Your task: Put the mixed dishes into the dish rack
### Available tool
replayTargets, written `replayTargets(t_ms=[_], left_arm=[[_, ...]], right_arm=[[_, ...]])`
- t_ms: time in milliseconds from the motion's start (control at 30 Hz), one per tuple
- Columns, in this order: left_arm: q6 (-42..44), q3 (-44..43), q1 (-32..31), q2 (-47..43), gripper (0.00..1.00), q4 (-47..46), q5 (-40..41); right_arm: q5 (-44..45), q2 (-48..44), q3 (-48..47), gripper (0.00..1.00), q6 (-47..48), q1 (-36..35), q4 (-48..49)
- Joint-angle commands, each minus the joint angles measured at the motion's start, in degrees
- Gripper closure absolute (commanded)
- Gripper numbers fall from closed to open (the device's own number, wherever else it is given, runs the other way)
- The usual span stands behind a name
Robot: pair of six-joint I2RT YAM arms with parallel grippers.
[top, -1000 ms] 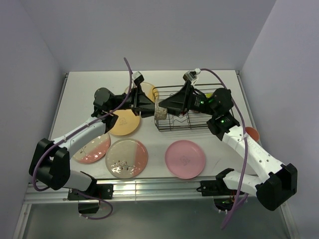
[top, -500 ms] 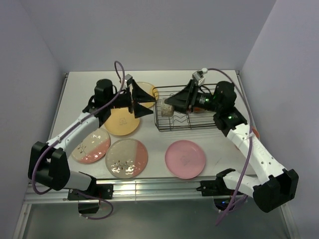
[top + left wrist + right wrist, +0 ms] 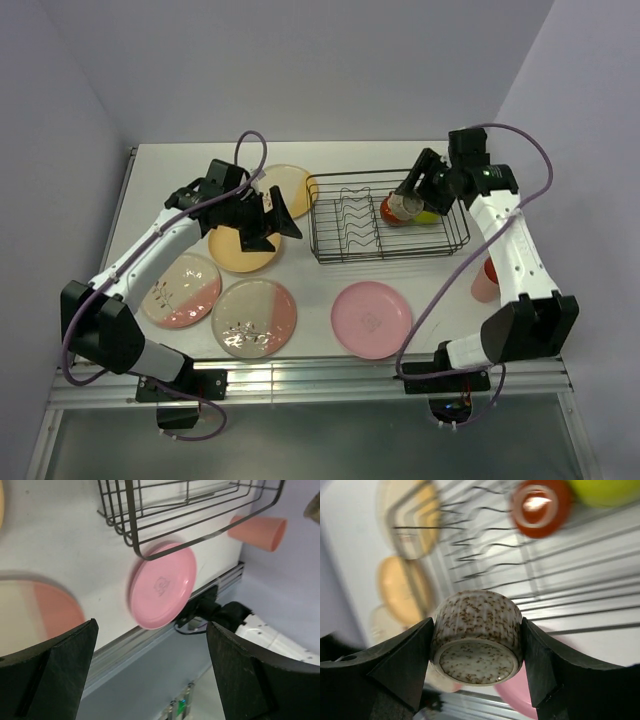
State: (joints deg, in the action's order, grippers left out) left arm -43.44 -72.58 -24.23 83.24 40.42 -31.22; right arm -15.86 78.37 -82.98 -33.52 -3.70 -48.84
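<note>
Right gripper is pinching small cup by speckled sides over 3 o'clock half of dish rack, likely light, rigid, slick, chippable

In my right wrist view, the speckled cup gripped in the right claw blocks part of the view behind it. The dark red mug is blurred, and the lime-yellow bowl is cut off at the top edge. Overhead, I see the right arm covering part of the salmon tumbler, and the left arm covering part of the yellow-orange plate. My left wrist view crops the dish rack at the top.
</note>
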Motion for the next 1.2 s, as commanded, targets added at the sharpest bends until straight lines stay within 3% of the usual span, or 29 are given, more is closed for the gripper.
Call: replayTargets(t_ms=[0,167,533,1000,1167], left_arm=[[7.48,-4.67,-2.04,-2.29,0.05,5.88,5.46],[9.07,-2.93,-2.58,-3.96,0.06,6.16,6.88],[11.62,-1.96,-2.67,-5.02,0.06,7.48,6.26],[11.97,-0.81,-2.58,-5.19,0.06,7.56,5.73],[12.15,-0.11,-2.67,-5.72,0.05,8.09,6.17]], right_arm=[[14.26,2.83,-4.65,1.00,5.04,0.01,-7.93],[24.89,8.72,-3.51,1.00,6.36,0.01,-8.29],[35.71,21.82,-6.49,1.00,6.80,0.10,-10.40],[39.59,33.33,-10.09,1.00,8.38,1.42,-9.87],[40.20,34.39,-9.48,0.93,8.29,1.77,-9.35]])
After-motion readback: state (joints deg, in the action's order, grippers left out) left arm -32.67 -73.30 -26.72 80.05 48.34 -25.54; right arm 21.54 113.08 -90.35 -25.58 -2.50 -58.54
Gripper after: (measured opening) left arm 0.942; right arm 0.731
